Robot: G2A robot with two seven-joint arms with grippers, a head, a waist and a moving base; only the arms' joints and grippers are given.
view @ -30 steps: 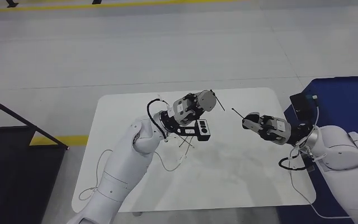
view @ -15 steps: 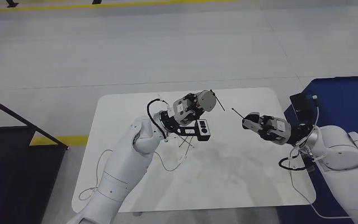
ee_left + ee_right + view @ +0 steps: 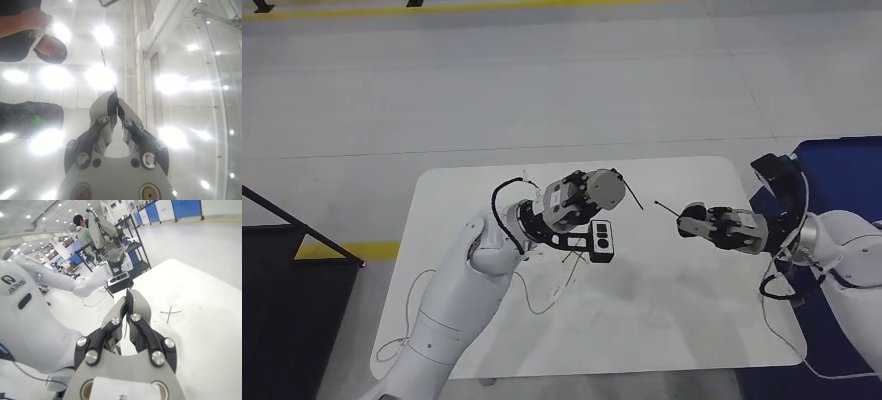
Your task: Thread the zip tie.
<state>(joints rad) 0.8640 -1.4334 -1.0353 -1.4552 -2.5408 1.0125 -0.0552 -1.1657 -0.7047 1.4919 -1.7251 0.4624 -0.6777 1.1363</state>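
Note:
My left gripper (image 3: 616,181) hangs above the middle of the white table (image 3: 672,320), pointing upward. It is shut on a thin black zip tie (image 3: 103,56) that sticks out past its fingertips (image 3: 113,98). My right gripper (image 3: 683,217) is to its right, pointing at it, and is shut on another black zip tie (image 3: 666,208). That tie's tail (image 3: 125,330) runs back between the fingers. A small gap separates the two tie tips in the top view. The right wrist view has the right gripper (image 3: 129,294) near and the left gripper (image 3: 94,218) farther off.
Two loose black zip ties (image 3: 170,313) lie crossed on the table under the left arm (image 3: 572,258). A blue surface (image 3: 842,165) borders the table's right edge. A dark platform (image 3: 282,300) sits off the left side.
The left gripper has shifted a little left and toward the near edge. The right arm's wrist has swung up and back, levelling its gripper; both still grip their ties.

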